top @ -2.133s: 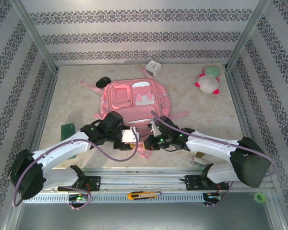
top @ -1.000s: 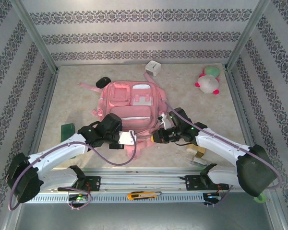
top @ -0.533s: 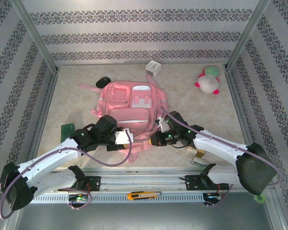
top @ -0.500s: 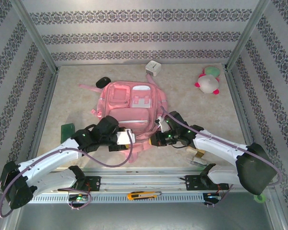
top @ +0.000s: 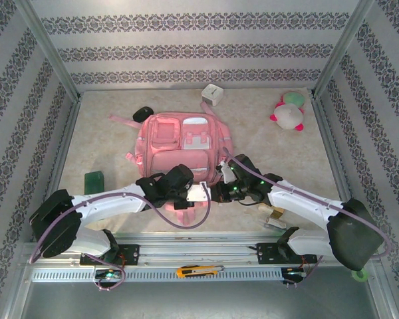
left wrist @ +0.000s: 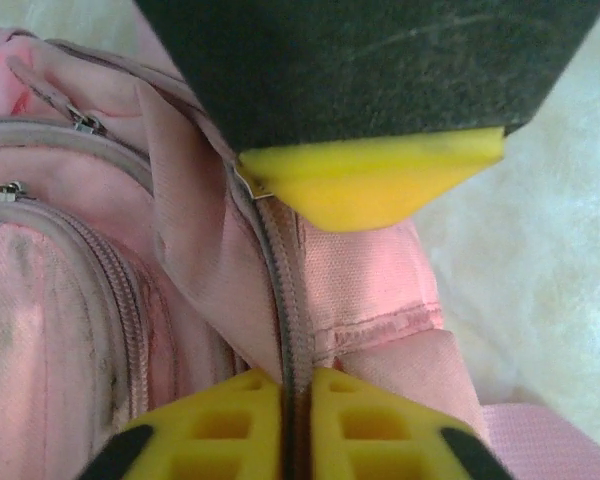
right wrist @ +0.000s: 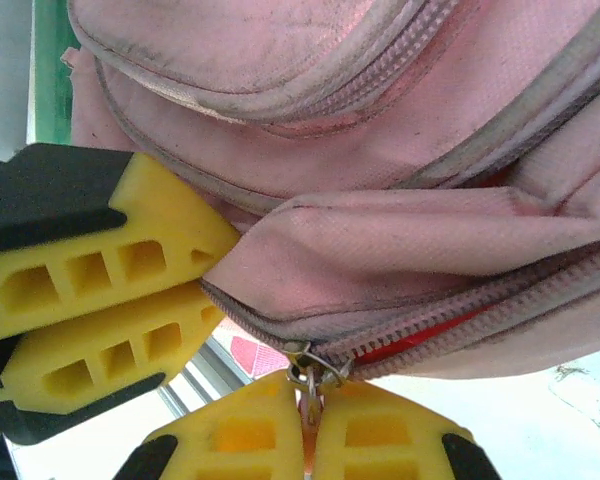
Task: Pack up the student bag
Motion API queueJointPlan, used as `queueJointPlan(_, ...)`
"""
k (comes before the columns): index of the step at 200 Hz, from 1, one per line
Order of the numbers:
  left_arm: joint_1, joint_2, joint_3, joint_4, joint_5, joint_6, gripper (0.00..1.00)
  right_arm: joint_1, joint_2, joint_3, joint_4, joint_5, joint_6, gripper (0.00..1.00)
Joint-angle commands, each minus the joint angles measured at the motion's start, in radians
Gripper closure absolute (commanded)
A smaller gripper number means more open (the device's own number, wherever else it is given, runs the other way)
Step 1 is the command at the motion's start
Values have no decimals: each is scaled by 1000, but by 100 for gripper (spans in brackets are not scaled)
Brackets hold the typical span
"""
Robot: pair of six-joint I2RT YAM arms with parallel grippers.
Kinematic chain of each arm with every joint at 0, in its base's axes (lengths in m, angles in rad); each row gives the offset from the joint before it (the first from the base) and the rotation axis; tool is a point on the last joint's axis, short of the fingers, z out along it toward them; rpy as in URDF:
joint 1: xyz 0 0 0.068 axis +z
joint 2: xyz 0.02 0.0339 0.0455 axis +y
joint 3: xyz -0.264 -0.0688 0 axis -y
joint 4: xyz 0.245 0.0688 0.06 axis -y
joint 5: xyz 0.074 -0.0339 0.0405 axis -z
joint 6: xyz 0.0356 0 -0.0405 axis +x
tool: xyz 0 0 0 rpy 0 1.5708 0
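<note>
Lying flat in the middle of the counter (top: 100, 149), the pink backpack (top: 179, 143) has both arms meeting at its near edge. The left end effector (left wrist: 295, 390) is pressed together on a fold of backpack fabric along the zipper (left wrist: 280, 280). Just beside it, the right end effector (right wrist: 307, 405) pinches the metal zipper pull (right wrist: 305, 378), and red shows through the parted teeth.

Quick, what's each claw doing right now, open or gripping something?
Left claw: closed, pinching the student bag.
Right claw: closed on the bag's zipper pull.
</note>
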Motion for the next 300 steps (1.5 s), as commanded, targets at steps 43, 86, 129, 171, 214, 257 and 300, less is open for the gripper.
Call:
queueJointPlan(43,54,-213,-43,-180,108,125,100,-256,-6,-21,17,-80,-106,100)
queueJointPlan(86,82,-396,-88,-229,235,139,100,-421,112,25,76,-84,-172,100)
queueJointPlan(129,84,-467,-80,-299,323,180,100,-469,285,137,142,-36,-181,100)
queueJointPlan(171,82,-477,-61,-362,318,207,100,-494,374,200,155,40,-187,100)
queueJointPlan(214,84,-460,-98,-201,231,96,67,-492,305,188,113,14,-171,84)
queueJointPlan(257,85,-455,-28,-75,-67,-392,24,-419,101,228,-186,94,-211,40)
queueJointPlan(300,211,-503,25,-267,-496,-798,14,-207,-43,222,-270,206,-58,40)
